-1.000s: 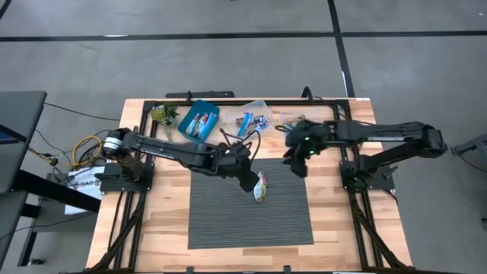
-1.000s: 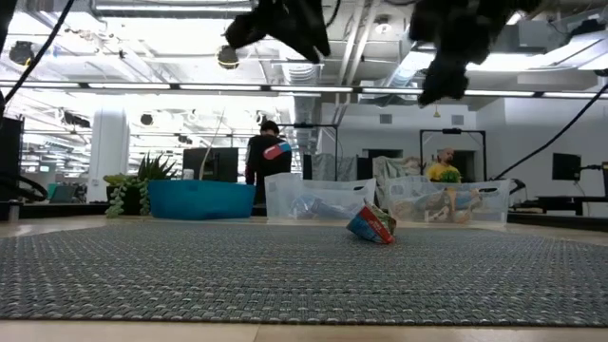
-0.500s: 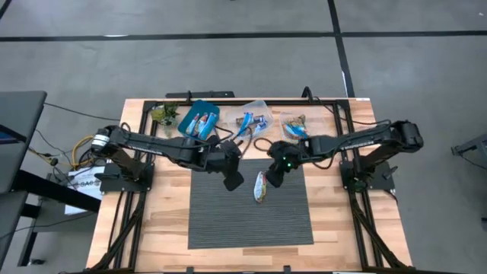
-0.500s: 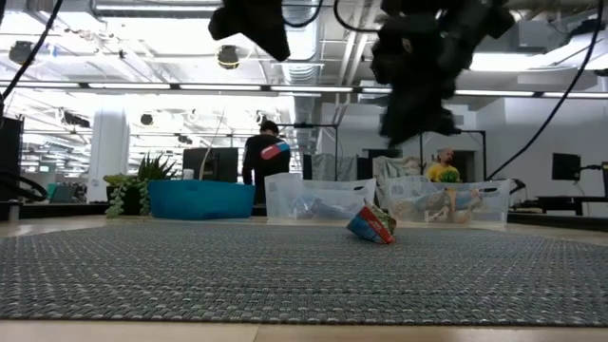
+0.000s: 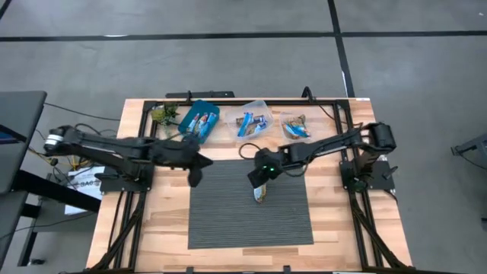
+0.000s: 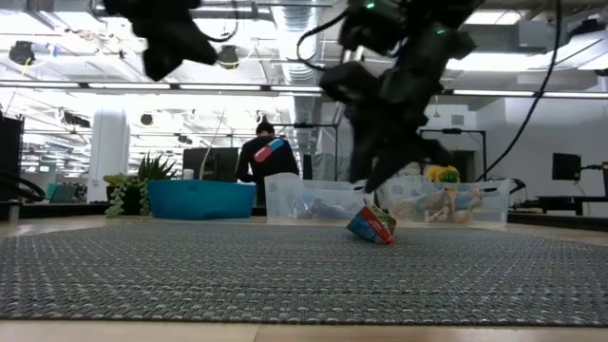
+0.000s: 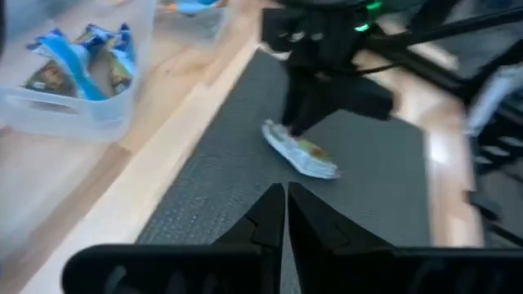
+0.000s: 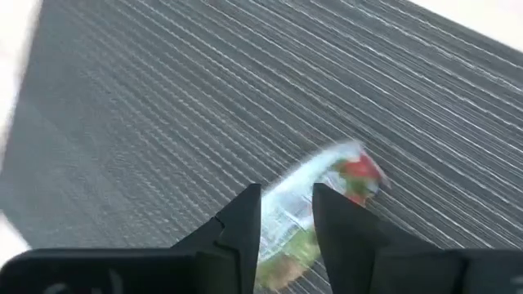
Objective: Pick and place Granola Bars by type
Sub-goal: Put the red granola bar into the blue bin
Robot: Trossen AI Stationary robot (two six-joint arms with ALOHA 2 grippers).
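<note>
One silvery-green granola bar (image 5: 261, 193) with a red patch lies flat on the grey mat, also seen in the low view (image 6: 372, 225) and the right wrist view (image 8: 327, 196). My right gripper (image 5: 256, 180) hangs just above its far end, fingers pointing down and open by a narrow gap (image 8: 286, 189); I see no touch. My left gripper (image 5: 195, 177) is shut (image 7: 286, 189) and hovers over the mat's far left corner, well away from the bar. Other bars lie in three bins at the far edge.
A teal bin (image 5: 199, 120) and two clear bins (image 5: 253, 120) (image 5: 295, 125) stand in a row along the table's far edge, with a small plant (image 5: 162, 114) to their left. The mat (image 5: 228, 221) is bare nearer to me. A person stands in the room behind (image 6: 266, 157).
My left gripper has drawn back from beside the bar toward the table's left, ending over the mat's far left corner. My right gripper has swept from near the right clear bin leftward and down to just above the bar. The bar has stayed where it was.
</note>
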